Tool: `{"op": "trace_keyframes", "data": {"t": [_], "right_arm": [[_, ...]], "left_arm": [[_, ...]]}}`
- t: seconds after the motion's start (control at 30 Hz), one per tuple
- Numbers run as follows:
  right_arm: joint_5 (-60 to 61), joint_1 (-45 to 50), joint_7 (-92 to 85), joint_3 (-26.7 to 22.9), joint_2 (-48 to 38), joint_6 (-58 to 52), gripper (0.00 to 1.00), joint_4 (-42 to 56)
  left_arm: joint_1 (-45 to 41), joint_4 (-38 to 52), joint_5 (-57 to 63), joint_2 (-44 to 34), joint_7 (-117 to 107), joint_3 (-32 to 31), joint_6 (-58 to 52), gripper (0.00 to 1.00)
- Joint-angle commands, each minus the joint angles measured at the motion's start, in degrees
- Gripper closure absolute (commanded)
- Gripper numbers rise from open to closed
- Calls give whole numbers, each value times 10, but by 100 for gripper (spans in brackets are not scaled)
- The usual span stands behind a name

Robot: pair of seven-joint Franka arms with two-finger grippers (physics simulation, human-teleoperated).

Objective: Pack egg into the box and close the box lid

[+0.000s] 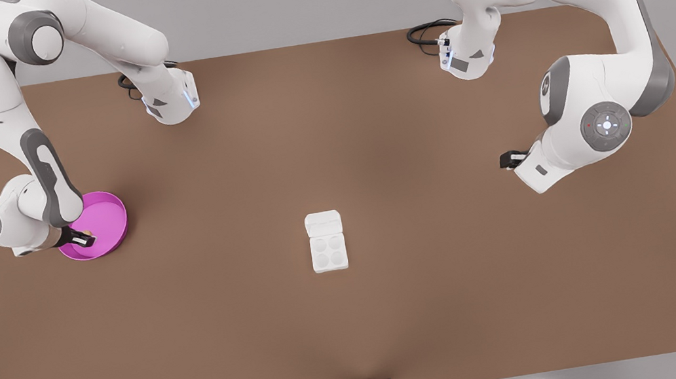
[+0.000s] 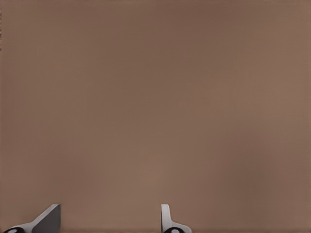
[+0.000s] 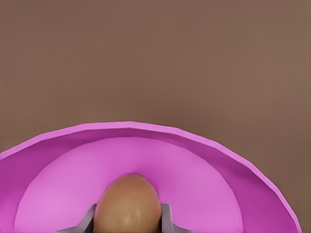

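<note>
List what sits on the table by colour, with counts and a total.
Tan-brown: 1, the egg
Magenta-pink: 1, the round dish
White: 1, the egg carton with its lid open
Total: 3

Two arms, glossy white rounded shells with grey joint caps and grey bands. Round grey end discs show small lights at the centre: one on each arm. Black cables coil at both bases. Blue-lit trim on the base blocks. Right gripper (image 1: 82,239) black-fingered; left gripper (image 1: 509,159) black, fingertips (image 2: 48,217) grey-white.
</note>
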Motion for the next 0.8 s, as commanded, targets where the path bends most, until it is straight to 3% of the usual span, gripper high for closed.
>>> {"op": "trace_keyframes", "data": {"t": [0.0,0.2,0.43,0.67,0.77], "right_arm": [[-9,0,22,0,0,-9,58,1],[-9,0,18,0,-1,-17,60,6],[-8,2,18,5,-6,-113,60,47],[-2,40,19,45,-11,-191,60,94],[13,47,27,101,-10,-202,60,106]], "left_arm": [[0,0,0,0,1,0,0,0],[0,0,0,2,1,0,0,0],[0,4,0,2,1,0,-1,0],[0,4,0,2,0,0,-1,0],[0,4,0,2,0,0,-1,0]]}}
